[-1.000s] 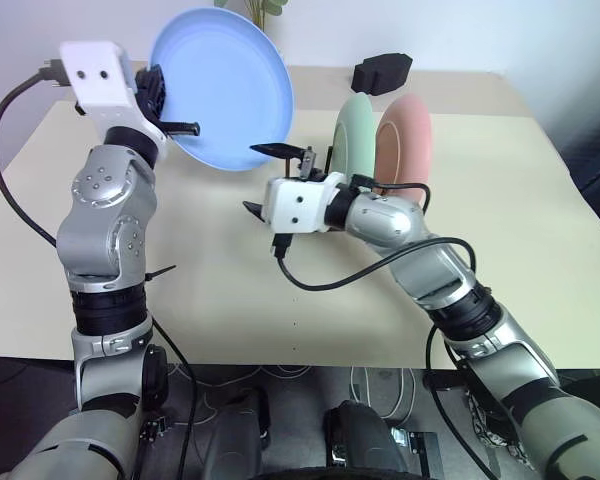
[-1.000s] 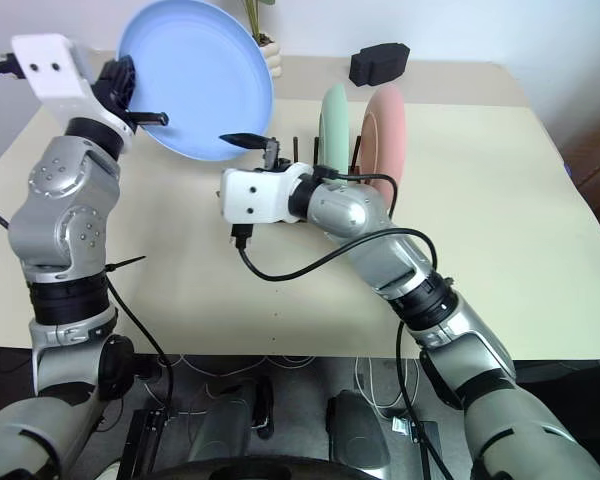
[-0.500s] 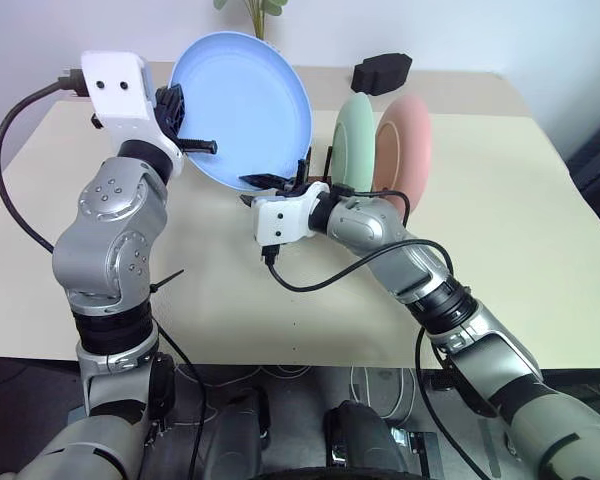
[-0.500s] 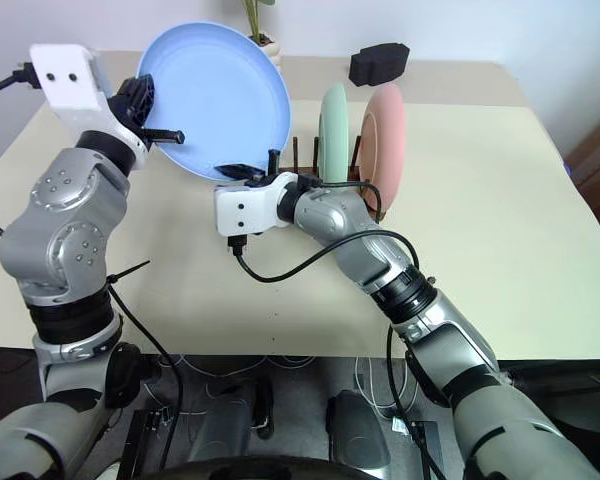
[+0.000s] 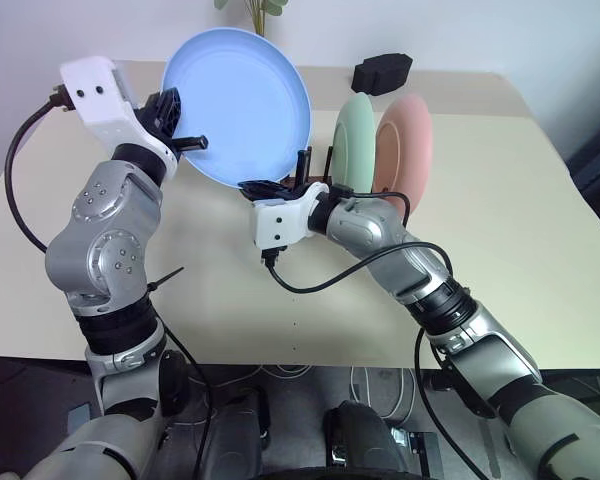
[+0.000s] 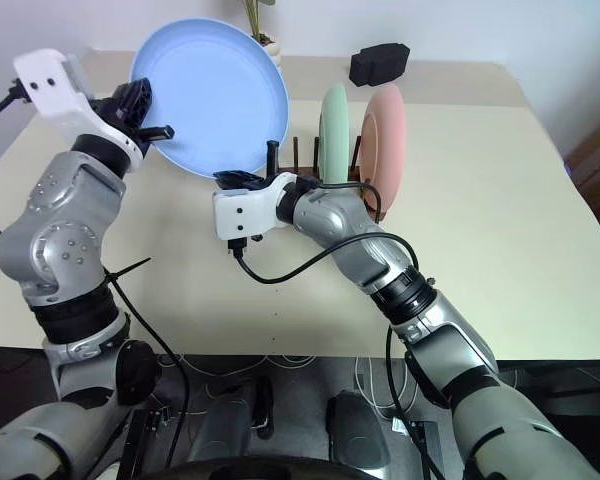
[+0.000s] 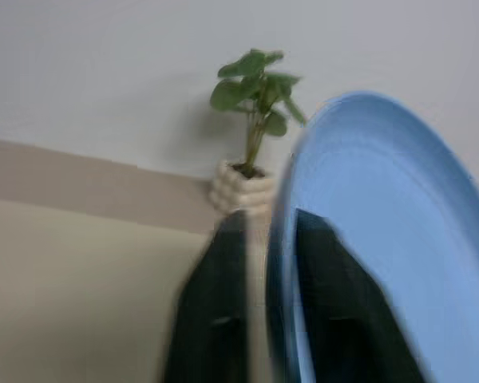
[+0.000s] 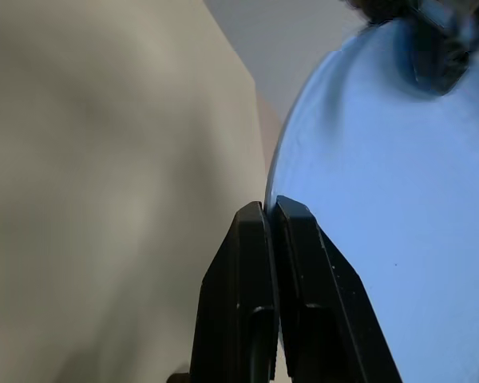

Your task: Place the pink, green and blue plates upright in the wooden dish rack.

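Right gripper, centre of the left eye view: its two black fingers are pressed together on the lower rim of the round, matte, light blue plate, as the right wrist view shows, with the rim edge pinched between the pads. Left gripper, upper left: its fingers straddle the opposite rim, one on each face of the plate; in the left wrist view a gap seems to show beside the rim, so whether this gripper bears on it cannot be told. The plate is held off the cream table, tilted, face toward the camera, at upper centre. To its right stands the dark brown wooden dish rack, holding the pale mint green plate and the salmon pink plate upright, side by side.

Handling, as judged: the plate looks stiff, light and smooth, likely to pivot in a narrow pinch. The rim is the sensible hold; the remaining pegs lie on the left side of the green plate.
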